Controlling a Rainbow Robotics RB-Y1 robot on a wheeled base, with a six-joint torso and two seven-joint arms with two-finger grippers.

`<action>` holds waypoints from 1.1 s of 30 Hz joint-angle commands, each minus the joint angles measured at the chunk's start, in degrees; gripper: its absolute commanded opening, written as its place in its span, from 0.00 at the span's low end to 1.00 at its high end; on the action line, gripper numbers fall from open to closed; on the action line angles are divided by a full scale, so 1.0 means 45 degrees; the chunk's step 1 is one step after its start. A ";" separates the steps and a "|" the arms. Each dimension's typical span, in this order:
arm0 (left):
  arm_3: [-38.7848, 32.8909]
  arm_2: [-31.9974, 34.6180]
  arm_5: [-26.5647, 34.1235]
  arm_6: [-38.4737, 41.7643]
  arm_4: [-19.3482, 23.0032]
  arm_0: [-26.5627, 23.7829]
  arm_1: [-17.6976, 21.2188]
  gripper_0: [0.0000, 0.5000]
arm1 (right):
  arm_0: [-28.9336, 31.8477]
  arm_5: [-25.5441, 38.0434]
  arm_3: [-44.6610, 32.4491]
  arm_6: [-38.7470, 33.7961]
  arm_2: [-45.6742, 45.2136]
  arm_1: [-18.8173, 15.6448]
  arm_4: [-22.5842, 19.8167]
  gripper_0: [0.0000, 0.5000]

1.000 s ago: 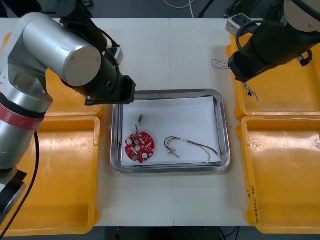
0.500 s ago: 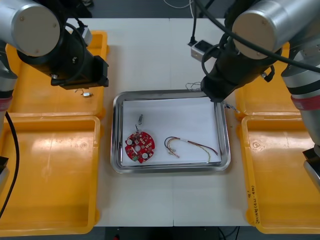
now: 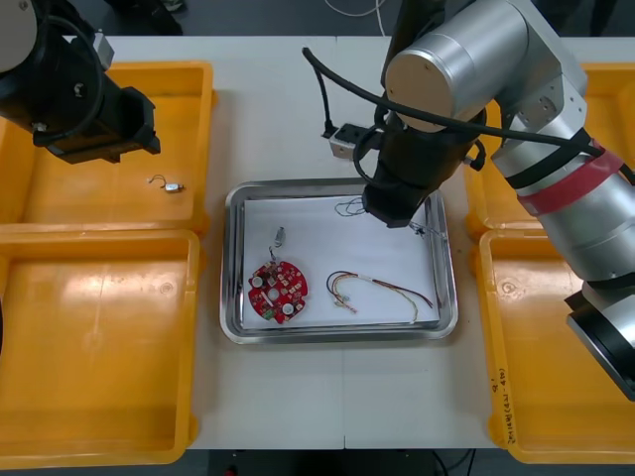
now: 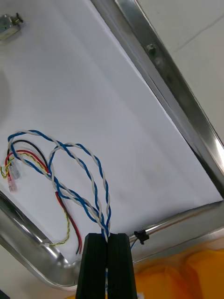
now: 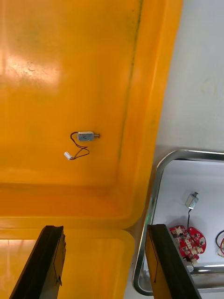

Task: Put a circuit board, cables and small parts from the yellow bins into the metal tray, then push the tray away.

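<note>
The light table (image 3: 268,119) carries four yellow bins, two down each side of the frame. The lower right bin (image 3: 566,347) has dark handwriting along its inner rim that I cannot read. The metal tray (image 3: 230,268), white inside, sits at the centre between them. My right gripper (image 4: 106,237) hangs over the tray's upper right part, fingers pinched on the end of the twisted blue and white cable (image 4: 104,220), whose loops hang over the white floor. My left gripper (image 5: 105,229) hovers spread wide above the upper left bin (image 3: 60,198). In the tray's lower left lies the round red circuit board (image 3: 278,292), to its right the black, red and yellow cable (image 3: 382,288), and just above the board a small metal part (image 3: 280,236). A second small metal part (image 3: 175,185) lies in the upper left bin
</note>
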 commanded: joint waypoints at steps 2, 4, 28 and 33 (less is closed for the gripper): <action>0.0660 0.0339 -0.0683 -0.0867 -0.0682 -0.0653 0.0519 1.00 | -0.0732 -0.0812 0.0615 0.1418 0.0322 0.0256 -0.0062 0.00; 0.1012 0.0339 -0.1074 -0.1004 -0.0838 -0.0673 0.0519 1.00 | -0.0732 -0.1183 0.0810 0.1984 0.0634 0.0236 -0.0003 0.00; 0.2516 -0.0774 -0.2812 -0.1472 -0.1189 -0.0653 0.0461 1.00 | 0.0186 -0.5500 0.0810 0.3605 0.3740 -0.1229 0.0095 0.00; 0.2887 -0.0930 -0.3183 -0.1551 -0.1189 -0.0653 0.0441 1.00 | 0.0440 -0.5929 0.0810 0.3703 0.3857 -0.1522 0.0095 0.00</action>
